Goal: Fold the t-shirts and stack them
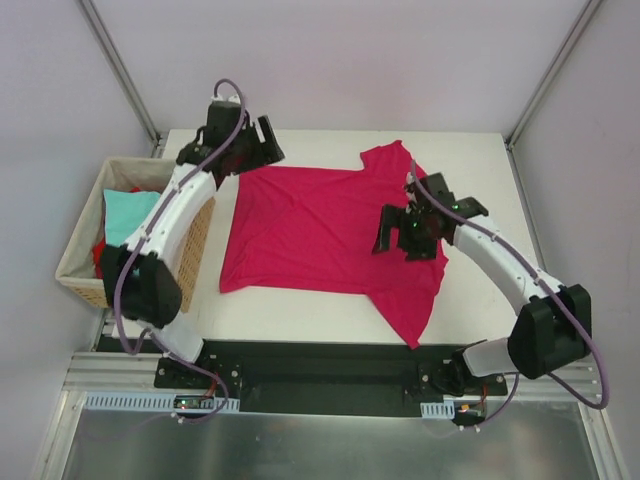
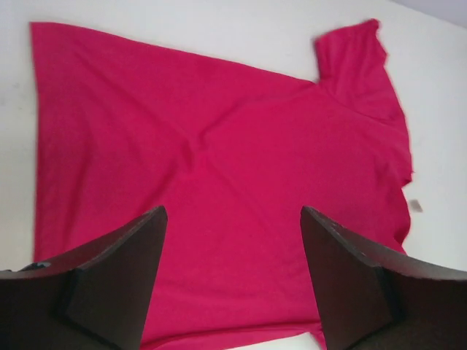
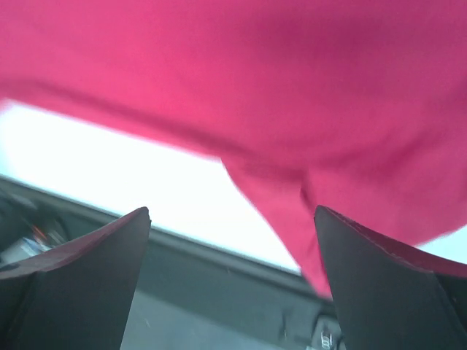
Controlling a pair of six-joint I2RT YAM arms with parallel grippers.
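Observation:
The crimson-magenta t-shirt [image 1: 310,230] lies spread flat on the white table, one sleeve at the far side and one hanging toward the near edge. It fills the left wrist view [image 2: 219,146] and the top of the right wrist view [image 3: 292,87]. My left gripper [image 1: 258,148] is open and empty above the shirt's far left corner. My right gripper [image 1: 405,238] is open and empty over the shirt's right part. A light teal t-shirt [image 1: 130,212] and a red t-shirt [image 1: 100,252] lie in the wicker basket [image 1: 80,255] at the left.
The basket stands on the table's left end beside the left arm. The black base rail [image 1: 320,375] runs along the near edge. Bare white table [image 1: 480,170] shows to the right of the shirt.

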